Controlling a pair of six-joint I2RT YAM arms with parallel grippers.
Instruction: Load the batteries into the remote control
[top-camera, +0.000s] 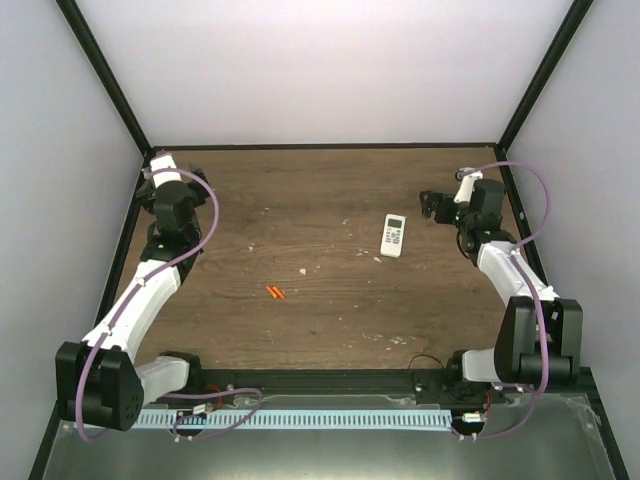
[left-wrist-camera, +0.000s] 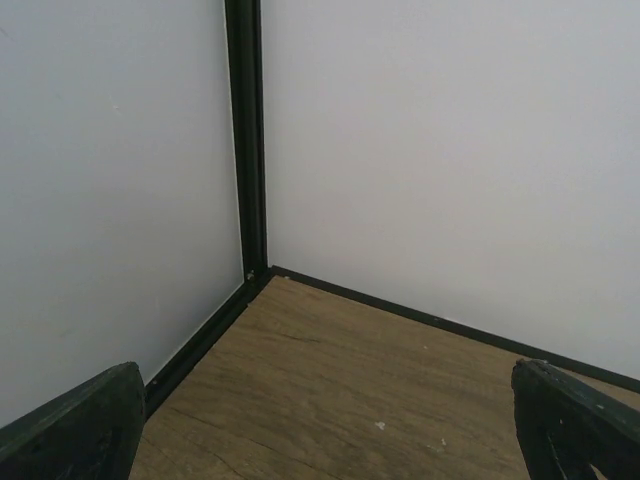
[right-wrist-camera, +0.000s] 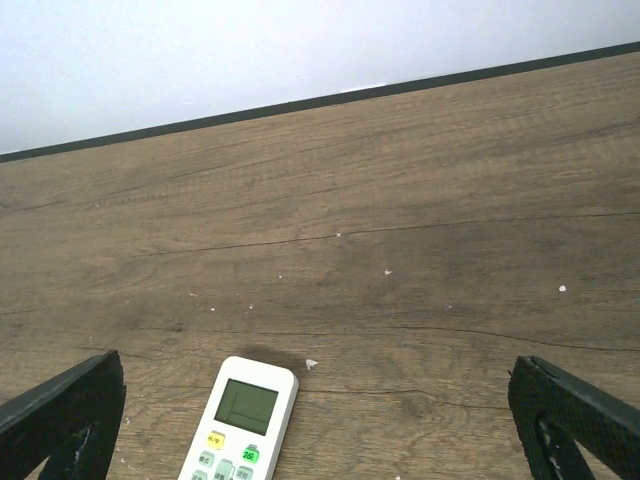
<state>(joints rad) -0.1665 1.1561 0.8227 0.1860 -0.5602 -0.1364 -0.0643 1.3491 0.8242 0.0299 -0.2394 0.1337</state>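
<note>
Both of my pincers are open as wide as they go, and both hold nothing. My left pincer (top-camera: 158, 168) is in the upper left of the top view, by the far corner of the table (top-camera: 300, 190). Its two dark fingers (left-wrist-camera: 70, 425) sit at the bottom left and bottom right of the left wrist view. They are far apart, with only wood between them.

My right pincer (top-camera: 431, 205) is in the upper right of the top view. It is near the remote control (top-camera: 393, 235) but does not touch it. In the right wrist view its fingers (right-wrist-camera: 570, 420) are at the two bottom corners. The top end of the remote pokes up from the bottom edge between them, closer to the left one.

The remote lies flat on the table, right of the middle, with its grey screen and buttons facing up. The batteries (top-camera: 275, 292) are two small orange-red sticks lying side by side. They are left of the middle and lower down in the top view, well apart from the remote and from both pincers.

Only the top view shows the batteries. The right wrist view shows the remote's screen and small coloured buttons up close. The left wrist view shows white walls (left-wrist-camera: 450, 150), a black corner post (left-wrist-camera: 246, 140) and pale crumbs (left-wrist-camera: 380, 426) on the wood.
</note>
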